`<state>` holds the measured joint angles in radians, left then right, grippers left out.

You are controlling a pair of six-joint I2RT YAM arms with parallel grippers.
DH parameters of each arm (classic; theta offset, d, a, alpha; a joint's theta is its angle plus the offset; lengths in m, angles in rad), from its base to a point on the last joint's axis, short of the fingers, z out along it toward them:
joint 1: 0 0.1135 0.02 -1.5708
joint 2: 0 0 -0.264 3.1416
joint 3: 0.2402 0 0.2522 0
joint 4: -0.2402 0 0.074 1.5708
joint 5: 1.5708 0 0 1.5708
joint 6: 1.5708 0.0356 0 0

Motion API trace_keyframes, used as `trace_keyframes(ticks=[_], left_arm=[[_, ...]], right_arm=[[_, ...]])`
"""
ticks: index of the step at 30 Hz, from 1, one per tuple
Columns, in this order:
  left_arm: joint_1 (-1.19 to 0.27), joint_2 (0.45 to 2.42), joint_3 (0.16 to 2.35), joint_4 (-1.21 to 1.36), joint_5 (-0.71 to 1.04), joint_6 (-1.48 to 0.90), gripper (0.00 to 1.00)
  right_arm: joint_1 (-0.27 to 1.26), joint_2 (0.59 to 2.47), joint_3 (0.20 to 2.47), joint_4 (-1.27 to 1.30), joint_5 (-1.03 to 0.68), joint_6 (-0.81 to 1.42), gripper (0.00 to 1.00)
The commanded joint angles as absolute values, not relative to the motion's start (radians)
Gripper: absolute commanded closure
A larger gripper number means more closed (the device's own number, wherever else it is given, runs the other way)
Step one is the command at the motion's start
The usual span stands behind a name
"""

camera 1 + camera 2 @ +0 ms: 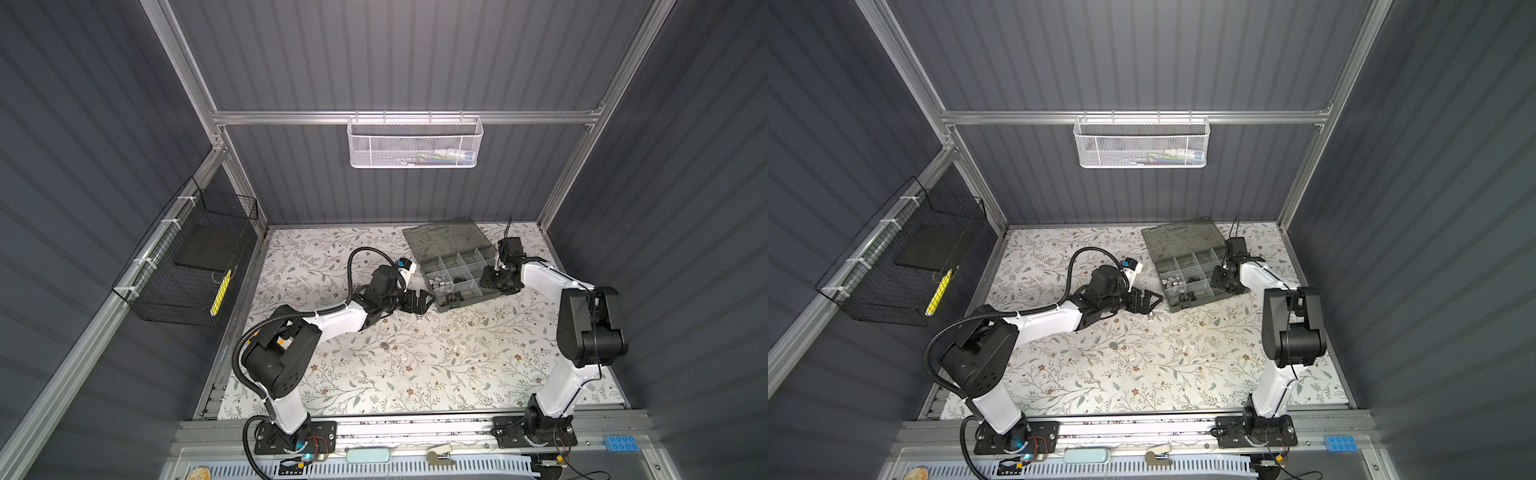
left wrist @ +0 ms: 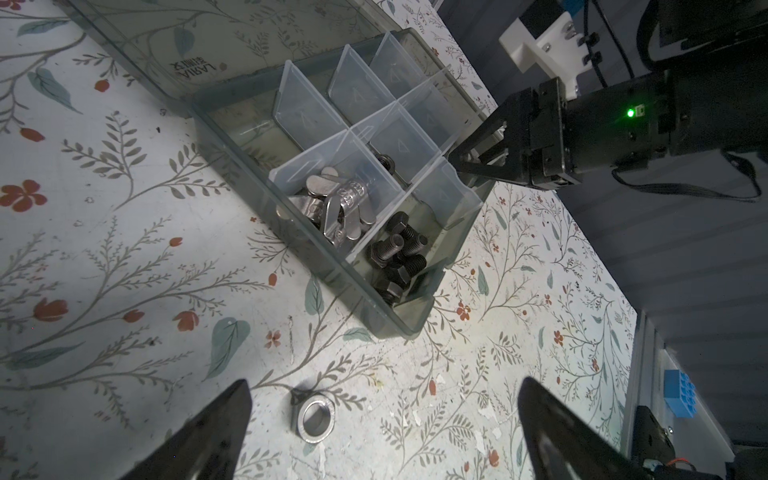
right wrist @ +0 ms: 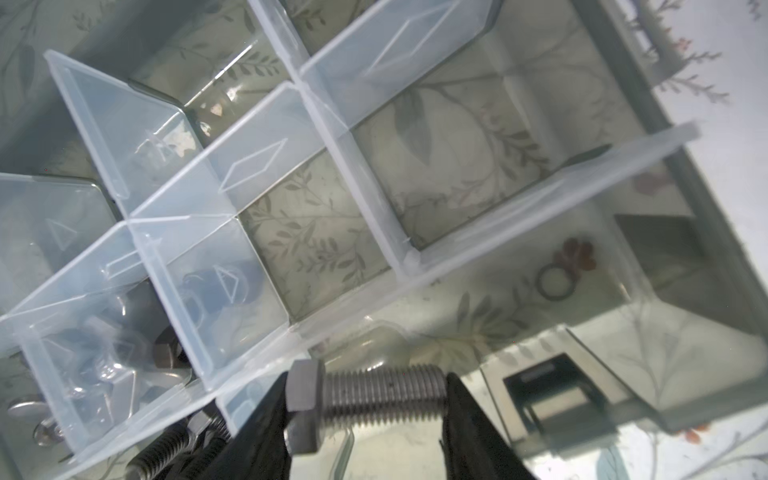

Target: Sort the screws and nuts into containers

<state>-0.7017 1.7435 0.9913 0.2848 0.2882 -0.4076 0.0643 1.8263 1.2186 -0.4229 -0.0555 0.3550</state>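
between my right fingers (image 2: 459, 163) sits a silver screw (image 3: 365, 399), clamped lengthwise, head against one finger and shaft tip against the other, hanging over a compartment at the outer side of the organizer case (image 2: 316, 266). two neighbouring compartments hold black screws (image 2: 399, 257) and silver pieces (image 2: 336, 208). just off the case's corner a silver nut (image 2: 314, 419) lies flat on the tabletop (image 2: 124, 249), untouched, beneath my left fingers (image 2: 384, 384), which are spread wide to either side of it.
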Motion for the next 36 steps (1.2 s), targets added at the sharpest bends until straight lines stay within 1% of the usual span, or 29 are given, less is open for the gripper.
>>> trace_keyframes(ticks=[1,8,15,18,21,24,27,31,36], left_arm=[[-0.704,1.747,0.988,0.267,0.285,-0.371,0.00],[-0.703,1.716,0.988,0.225,0.237,-0.345,0.00],[-0.700,1.692,0.983,0.200,0.201,-0.330,0.00],[-0.683,1.690,0.982,0.196,0.200,-0.336,0.00],[-0.647,1.690,0.976,0.189,0.207,-0.352,0.00],[-0.579,1.687,0.966,0.166,0.190,-0.380,0.00],[-0.496,1.689,0.951,0.138,0.156,-0.422,0.00],[-0.439,1.701,0.963,0.063,0.069,-0.438,0.00],[-0.359,1.754,0.977,0.007,0.045,-0.470,0.00]], right_arm=[[0.061,1.842,1.234,-0.441,-0.044,0.350,0.47],[0.064,1.812,1.227,-0.453,-0.043,0.350,0.38],[0.070,1.778,1.233,-0.472,-0.042,0.353,0.32],[0.084,1.750,1.232,-0.480,-0.039,0.353,0.27],[0.104,1.721,1.234,-0.493,-0.030,0.350,0.21],[0.131,1.687,1.225,-0.494,-0.028,0.348,0.14],[0.175,1.651,1.210,-0.479,-0.026,0.346,0.02],[0.259,1.624,1.212,-0.476,-0.012,0.337,0.01],[0.380,1.611,1.225,-0.472,0.037,0.327,0.01]])
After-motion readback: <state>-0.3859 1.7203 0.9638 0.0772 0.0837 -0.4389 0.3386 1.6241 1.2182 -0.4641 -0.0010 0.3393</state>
